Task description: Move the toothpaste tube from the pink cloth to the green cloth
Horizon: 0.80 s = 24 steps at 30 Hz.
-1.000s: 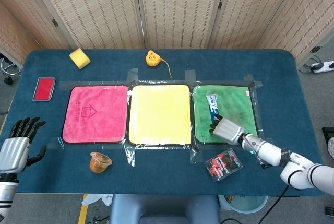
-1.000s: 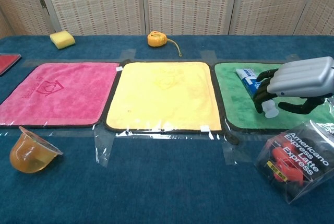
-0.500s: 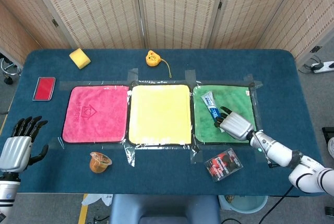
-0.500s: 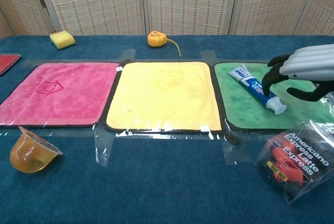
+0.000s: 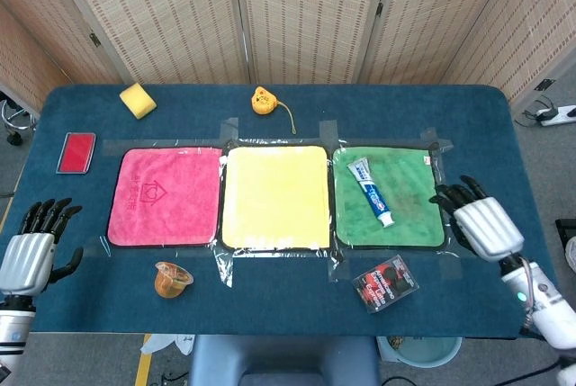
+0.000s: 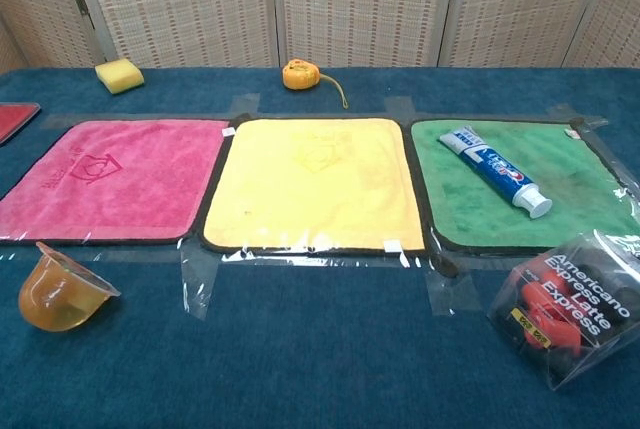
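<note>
Green cloth (image 5: 390, 197) is lying at the right end of the row of three taped cloths, and the toothpaste tube (image 5: 372, 192) is resting flat on its left half, slanting from its flat crimped end at the back left to its white cap at the front right; in the chest view the tube (image 6: 495, 169) is showing its blue and red lettering. My right hand (image 5: 481, 221) is hovering just off the right edge of that cloth, above the blue tablecloth (image 5: 297, 305), with its dark fingers (image 5: 453, 193) spread apart and holding nothing, clear of the tube. My left hand (image 5: 30, 255) is hanging at the near left corner of the table, fingers likewise fanned out and gripping nothing. Neither hand is appearing in the chest view. The pink cloth (image 5: 166, 195) is lying bare at the left of the row and the yellow cloth (image 5: 274, 195) is sitting between the other two. A packet printed "Americano Express Latte Express" (image 6: 566, 312) is lying in front of the green cloth, an amber plastic cup (image 6: 55, 294) is tipped on its side in front of the pink cloth, and a yellow sponge (image 5: 137, 100), an orange tape measure (image 5: 263, 100) and a flat red case (image 5: 76, 152) are sitting farther back.
</note>
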Each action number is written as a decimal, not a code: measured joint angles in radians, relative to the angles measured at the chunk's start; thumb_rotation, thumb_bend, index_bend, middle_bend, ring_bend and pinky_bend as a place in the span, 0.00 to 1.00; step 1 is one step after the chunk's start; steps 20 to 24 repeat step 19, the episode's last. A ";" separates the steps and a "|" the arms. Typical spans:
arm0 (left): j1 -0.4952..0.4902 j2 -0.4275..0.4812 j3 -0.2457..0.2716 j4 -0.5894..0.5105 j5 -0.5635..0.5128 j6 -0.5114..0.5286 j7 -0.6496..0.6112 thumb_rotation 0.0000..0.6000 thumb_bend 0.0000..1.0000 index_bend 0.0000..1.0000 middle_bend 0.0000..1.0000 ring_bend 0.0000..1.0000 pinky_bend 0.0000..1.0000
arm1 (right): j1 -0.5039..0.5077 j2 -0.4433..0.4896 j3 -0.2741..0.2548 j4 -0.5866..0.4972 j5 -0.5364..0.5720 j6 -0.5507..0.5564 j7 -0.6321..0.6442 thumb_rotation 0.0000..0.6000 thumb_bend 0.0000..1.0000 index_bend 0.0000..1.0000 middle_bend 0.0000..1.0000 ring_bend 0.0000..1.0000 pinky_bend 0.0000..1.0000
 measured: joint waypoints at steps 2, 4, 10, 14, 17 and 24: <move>0.003 0.002 0.002 -0.005 0.000 0.003 0.009 1.00 0.44 0.19 0.12 0.06 0.00 | -0.060 0.022 0.000 -0.028 0.026 0.052 -0.002 1.00 0.70 0.19 0.16 0.18 0.11; 0.008 0.004 0.006 -0.011 0.001 0.010 0.019 1.00 0.44 0.19 0.12 0.06 0.00 | -0.115 0.037 -0.001 -0.047 0.042 0.099 0.003 1.00 0.66 0.17 0.15 0.18 0.11; 0.029 0.003 0.019 -0.025 0.013 0.041 0.035 1.00 0.44 0.19 0.12 0.06 0.00 | -0.247 0.043 -0.015 -0.059 0.040 0.212 0.044 1.00 0.65 0.14 0.13 0.17 0.11; 0.048 -0.004 0.025 -0.030 0.025 0.076 0.038 1.00 0.44 0.19 0.12 0.06 0.00 | -0.320 0.020 -0.021 -0.040 0.022 0.280 0.076 1.00 0.65 0.14 0.13 0.17 0.11; 0.067 -0.015 0.032 -0.032 0.042 0.111 0.038 1.00 0.44 0.19 0.12 0.06 0.00 | -0.365 -0.001 -0.020 -0.016 0.014 0.315 0.106 1.00 0.65 0.14 0.13 0.17 0.11; 0.079 -0.025 0.039 -0.031 0.061 0.133 0.038 1.00 0.44 0.19 0.12 0.06 0.00 | -0.385 -0.013 -0.015 0.003 0.008 0.325 0.129 1.00 0.65 0.14 0.13 0.17 0.11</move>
